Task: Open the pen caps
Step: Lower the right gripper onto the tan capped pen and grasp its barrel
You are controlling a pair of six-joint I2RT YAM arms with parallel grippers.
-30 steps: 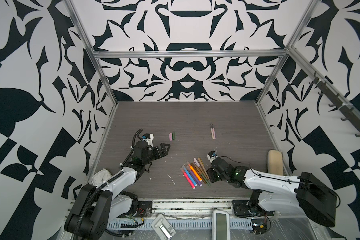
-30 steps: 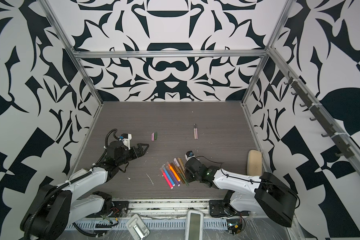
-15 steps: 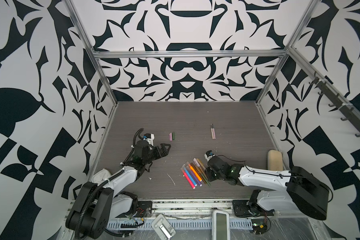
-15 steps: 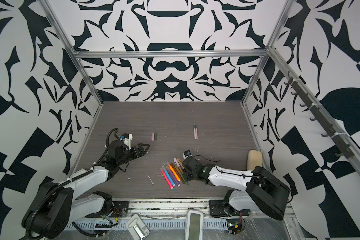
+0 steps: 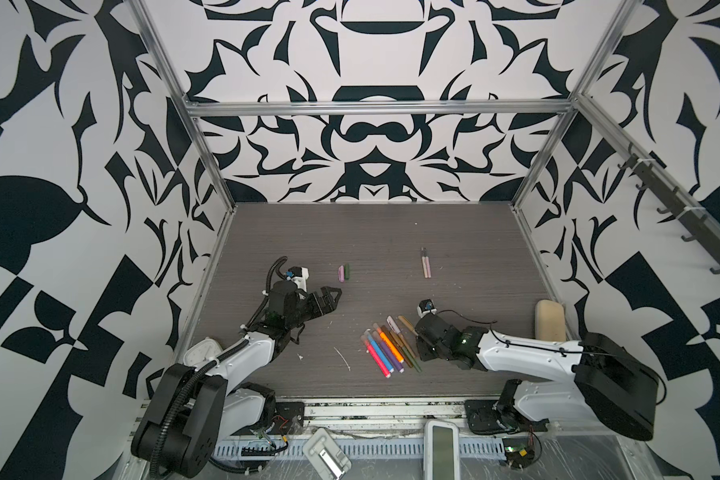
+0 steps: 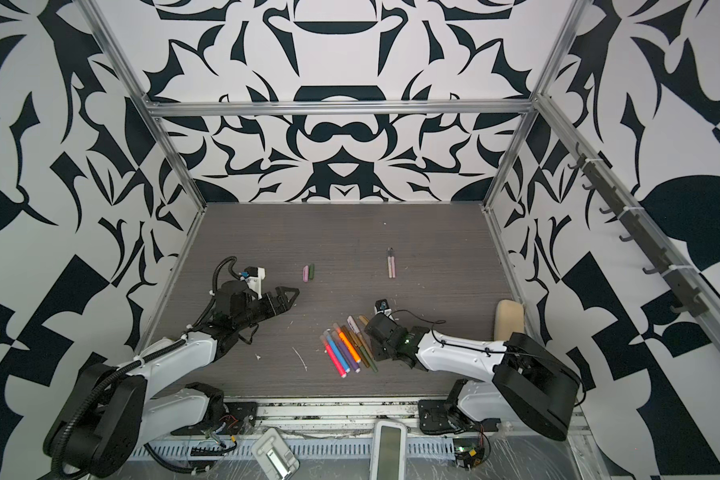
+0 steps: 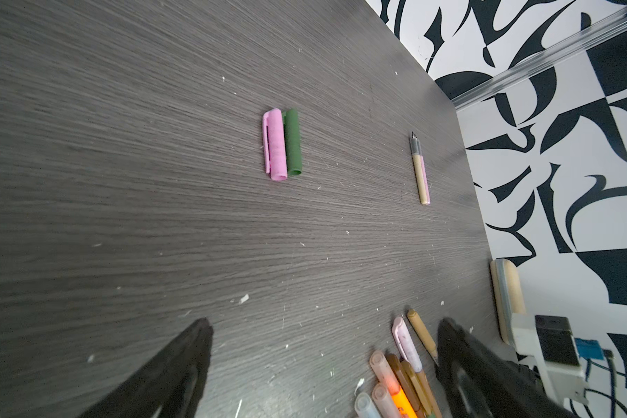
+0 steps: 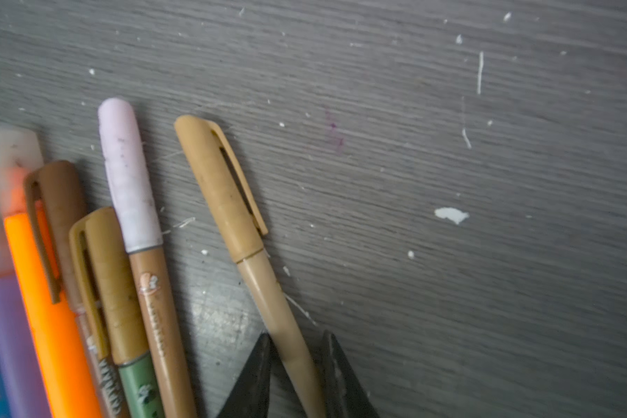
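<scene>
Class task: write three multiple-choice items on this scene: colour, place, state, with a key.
1. The two loose caps are: A blue and orange; B pink and dark green; C both tan.
2. The right tool straddles: A the tan pen; B the orange pen; C a loose cap.
3. The left tool is: A shut on a cap; B shut on a pen; C open and empty.
Key: B, the left wrist view shows both colours; A, the tan barrel runs between its tips; C, its fingers stand wide apart, nothing between.

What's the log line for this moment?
left jaws: open | right jaws: part open around tan pen, cap on | loose: pink cap, green cap
</scene>
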